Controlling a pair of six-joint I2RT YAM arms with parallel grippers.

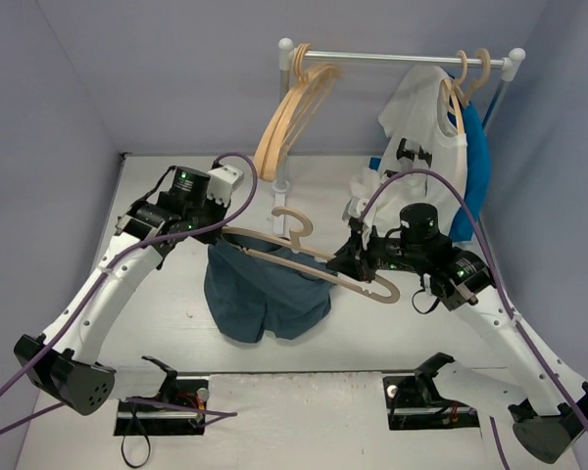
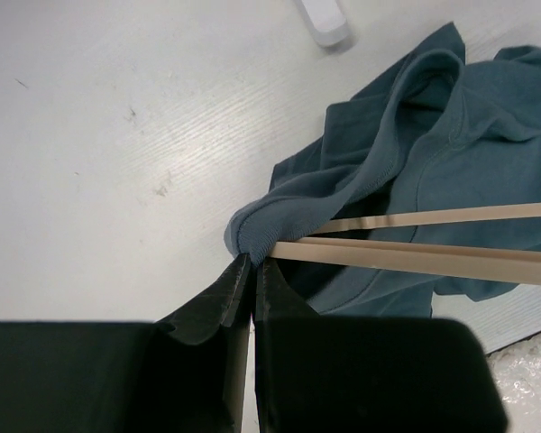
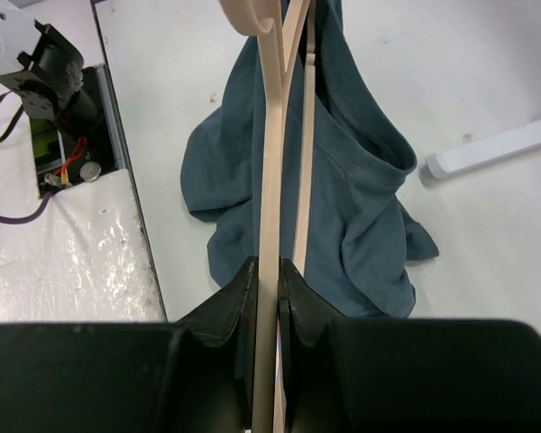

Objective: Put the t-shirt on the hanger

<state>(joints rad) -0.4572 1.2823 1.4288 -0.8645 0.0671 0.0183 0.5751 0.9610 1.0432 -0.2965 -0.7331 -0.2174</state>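
Note:
The slate-blue t-shirt [image 1: 265, 289] hangs in a bunch over the left arm of the pale wooden hanger [image 1: 318, 264], its lower part resting on the table. My left gripper [image 1: 216, 233] is shut on the shirt's collar edge [image 2: 252, 236], right beside the hanger's end [image 2: 415, 257]. My right gripper [image 1: 355, 262] is shut on the hanger's right arm [image 3: 269, 262], holding it above the table. In the right wrist view the t-shirt [image 3: 343, 207] drapes down from the hanger's far half, and the rounded hook [image 1: 294, 223] points toward the rack.
A white clothes rail [image 1: 402, 59] stands at the back with several bare wooden hangers [image 1: 289, 113] on the left. A white printed t-shirt [image 1: 426, 127] and a bright blue garment [image 1: 475, 166] hang on the right. The rail's white foot [image 3: 487, 149] lies near the t-shirt.

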